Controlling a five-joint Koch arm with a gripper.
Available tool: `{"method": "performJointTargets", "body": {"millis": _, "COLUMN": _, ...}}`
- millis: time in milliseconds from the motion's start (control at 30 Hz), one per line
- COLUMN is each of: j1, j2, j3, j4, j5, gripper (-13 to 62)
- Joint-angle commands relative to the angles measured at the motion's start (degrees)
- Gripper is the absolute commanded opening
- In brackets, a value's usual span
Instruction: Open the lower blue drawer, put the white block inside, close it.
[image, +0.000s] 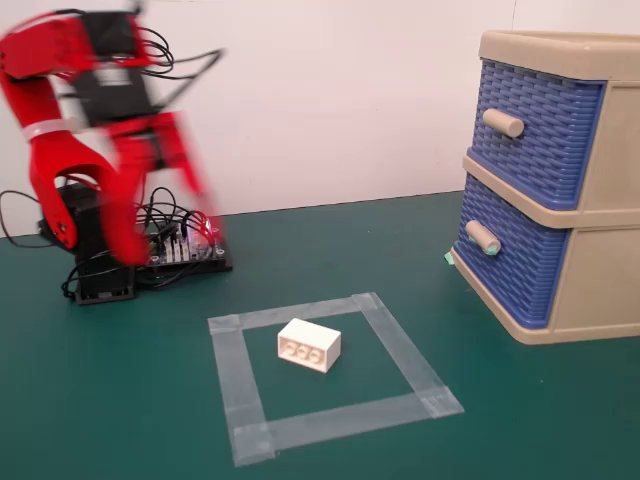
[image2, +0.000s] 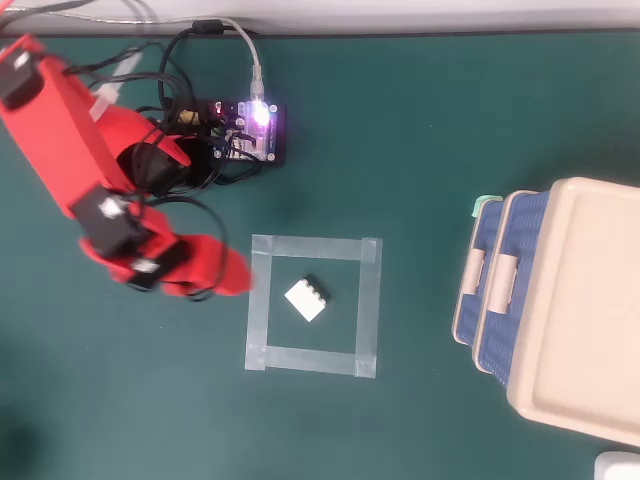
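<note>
In the overhead view the red arm reaches from the 10 o'clock corner of the green worktop toward the middle. Its pincer is blurred in both views, so I cannot tell if the jaws are spread or pressed together; it holds nothing. The tip is just beside the left edge of the tape square. The white block lies inside this square, near the center, studs to the side. At 3 o'clock stands the beige cabinet. In the fixed view the lower blue drawer looks pushed in, well apart from the white block.
</note>
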Motion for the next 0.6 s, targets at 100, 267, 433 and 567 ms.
{"method": "performJointTargets", "body": {"millis": 100, "j1": -15.38, "j2": -9.76, "j3": -2.02, "j4": -31.29, "j5": 15.91, "gripper": 33.9}}
{"method": "performJointTargets", "body": {"millis": 267, "j1": -21.62, "j2": -18.54, "j3": 0.97, "j4": -56.07, "j5": 24.87, "gripper": 33.7}}
{"method": "performJointTargets", "body": {"millis": 433, "j1": -25.75, "j2": -28.30, "j3": 9.84, "j4": -89.12, "j5": 35.51, "gripper": 33.4}}
{"method": "performJointTargets", "body": {"millis": 567, "j1": -27.51, "j2": -40.69, "j3": 13.01, "j4": -114.79, "j5": 36.21, "gripper": 33.4}}
